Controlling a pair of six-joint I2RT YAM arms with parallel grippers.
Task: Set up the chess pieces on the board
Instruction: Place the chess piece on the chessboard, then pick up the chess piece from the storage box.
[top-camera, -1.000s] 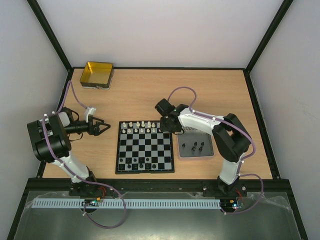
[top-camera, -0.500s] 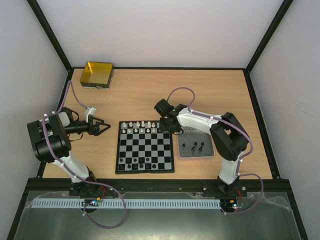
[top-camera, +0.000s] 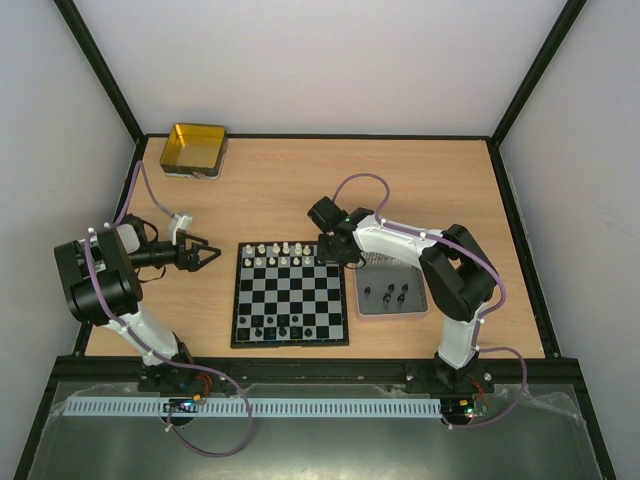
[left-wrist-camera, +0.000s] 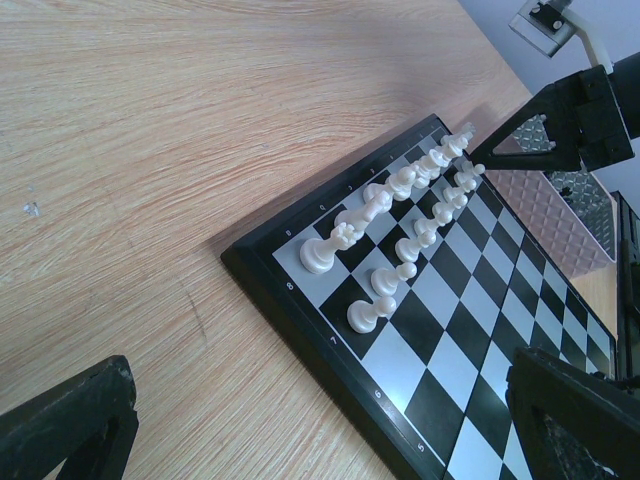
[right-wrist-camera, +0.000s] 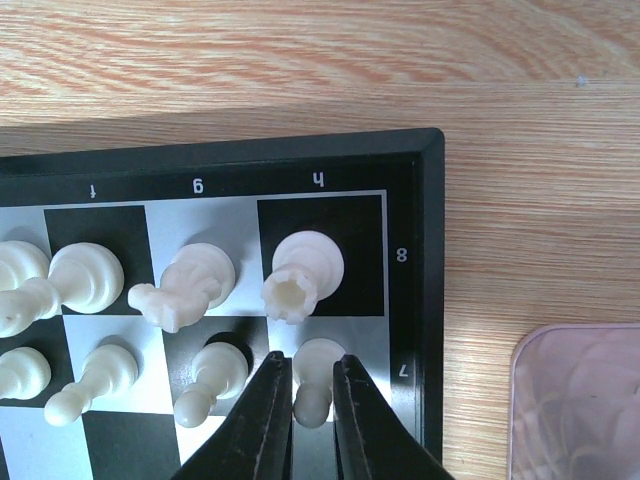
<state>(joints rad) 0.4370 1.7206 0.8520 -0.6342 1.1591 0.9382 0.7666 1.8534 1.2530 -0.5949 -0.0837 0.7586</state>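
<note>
Board: the board lay flat mid-worktop, square to the near edge.
White side: the white chess pieces stood in the two far rows, which looked nearly full; the exact count was too small to tell.
Right end effector: the right end effector was at the board's far right corner, its fingers pressed against either side of a white pawn standing in the corner file, just in front of the rook.
Left end effector: the left end effector hovered left of the board, fingers spread wide and holding nothing.
Black side: most of the black pieces stood on the two near rows; several more waited in the silver tray just right of the board.
Progress: judged mostly done, with several black pieces left to set.
Edges: the pawn sat beside the raised black border, with a neighbouring pawn close on its other side.
Open room: bare worktop lay beyond the board towards the gold tin.
</note>
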